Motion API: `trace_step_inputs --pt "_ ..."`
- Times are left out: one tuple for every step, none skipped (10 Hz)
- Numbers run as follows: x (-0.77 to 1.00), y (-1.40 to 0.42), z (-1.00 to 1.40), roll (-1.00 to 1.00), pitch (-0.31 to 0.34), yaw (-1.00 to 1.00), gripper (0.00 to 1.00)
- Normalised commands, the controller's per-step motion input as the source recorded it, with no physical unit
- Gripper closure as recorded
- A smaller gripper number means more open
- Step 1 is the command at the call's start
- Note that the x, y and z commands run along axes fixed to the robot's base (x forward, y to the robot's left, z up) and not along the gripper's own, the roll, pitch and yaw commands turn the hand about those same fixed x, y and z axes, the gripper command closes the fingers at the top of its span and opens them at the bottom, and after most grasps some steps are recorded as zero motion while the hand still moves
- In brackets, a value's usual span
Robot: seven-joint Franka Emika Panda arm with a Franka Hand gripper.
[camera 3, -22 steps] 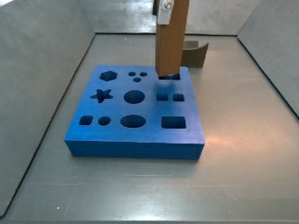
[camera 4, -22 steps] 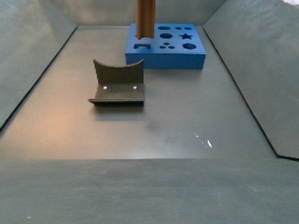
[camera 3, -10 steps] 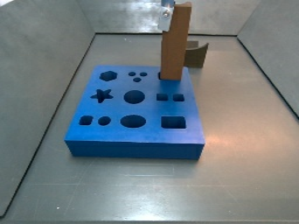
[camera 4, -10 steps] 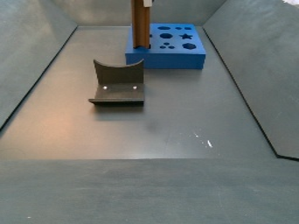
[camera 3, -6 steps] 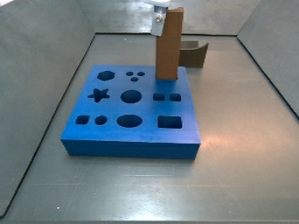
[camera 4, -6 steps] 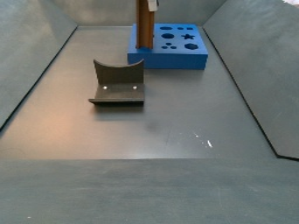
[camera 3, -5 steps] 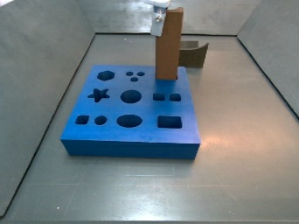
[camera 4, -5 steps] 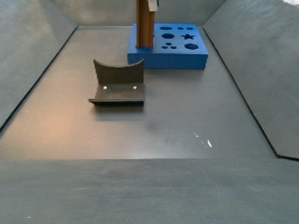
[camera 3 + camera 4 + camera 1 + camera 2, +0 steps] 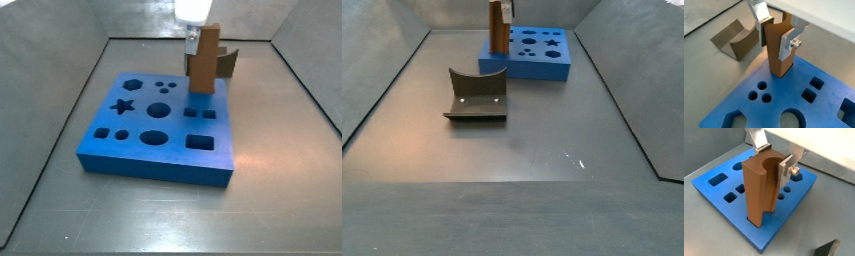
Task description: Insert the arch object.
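The arch object (image 9: 759,188) is held upright by the closed tool (image 9: 776,35), its lower end entered in a blue board (image 9: 724,193) slot; full seating appears outstanding.

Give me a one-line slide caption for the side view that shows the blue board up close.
Gripper holds the tall tan-brown arch object upright, its lower end at a slot near the far edge of the blue cutout board.
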Motion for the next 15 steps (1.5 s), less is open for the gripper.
trace_step_inputs --pt "0.1 0.0 0.0 -0.23 -0.5 -0.14 1.0" --pt "0.06 0.0 -0.03 -0.2 -0.5 -0.1 1.0" --pt "0.0 -0.01 -0.26 -0.1 -0.489 -0.01 1.0" --pt "0.0 0.0 -0.21 0.0 -0.116 0.0 1.0" --pt "0.0 0.0 -0.18 0.0 -0.12 0.0 1.0" --pt "0.0 0.0 -0.3 0.06 -0.076 0.0 1.0" --pt "0.01 -0.06 -0.31 0.09 -0.027 0.0 1.0" --pt "0.1 -0.07 -0.32 0.11 0.0 0.0 1.0" --pt "0.07 -0.05 -0.32 0.12 0.059 0.0 1.0" --pt "0.06 -0.06 -0.34 0.14 0.147 0.0 1.0" --pt "0.12 -0.05 -0.37 0.14 0.22 0.0 1.0" --pt "0.23 -0.06 -0.21 0.16 0.311 0.0 1.0" --pt "0.42 -0.12 -0.02 0.2 0.399 -0.01 1.0" --pt "0.46 -0.21 0.0 0.26 0.437 0.0 1.0" --pt "0.41 -0.27 0.0 0.27 0.321 0.0 1.0"
